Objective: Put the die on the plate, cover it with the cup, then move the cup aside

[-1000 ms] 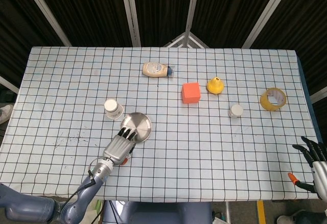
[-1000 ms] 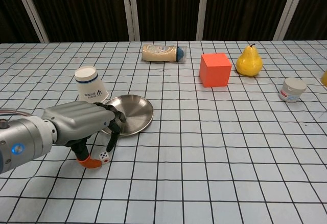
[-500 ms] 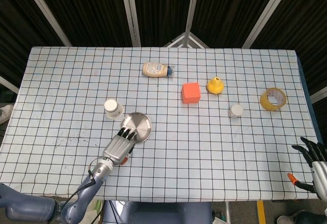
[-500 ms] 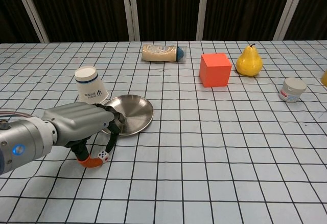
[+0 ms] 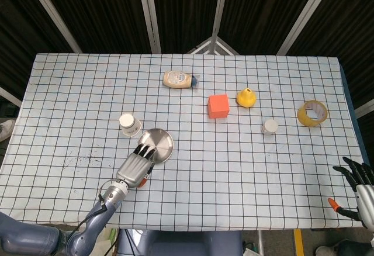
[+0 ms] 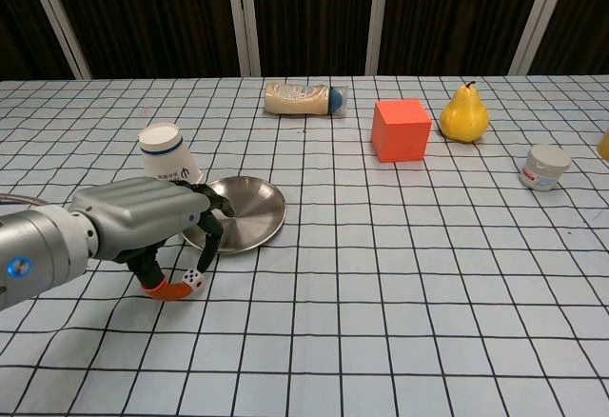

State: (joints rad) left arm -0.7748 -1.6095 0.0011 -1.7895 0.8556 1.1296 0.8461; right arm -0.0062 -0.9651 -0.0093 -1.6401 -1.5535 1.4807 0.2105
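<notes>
The small white die [image 6: 193, 281] sits pinched between the orange-tipped thumb and a finger of my left hand [image 6: 143, 227], just above the cloth at the front left. Seen from the head view, the die shows at the tip of my left thumb. Just beyond the fingers lies the round metal plate [image 6: 249, 215], with nothing on it. A white paper cup [image 6: 169, 157] stands narrow end up to the plate's left, apart from the hand. My right hand [image 5: 356, 193] hangs with fingers spread off the table's front right corner and holds nothing.
A mayonnaise bottle [image 6: 306, 99] lies at the back. A red cube [image 6: 400, 129], a yellow pear [image 6: 463, 114] and a small white jar [image 6: 545, 168] stand to the right. A yellow tape roll [image 5: 312, 113] lies far right.
My left hand has risen slightly, and the die has come up with it between thumb and finger. The right hand has stayed put.
</notes>
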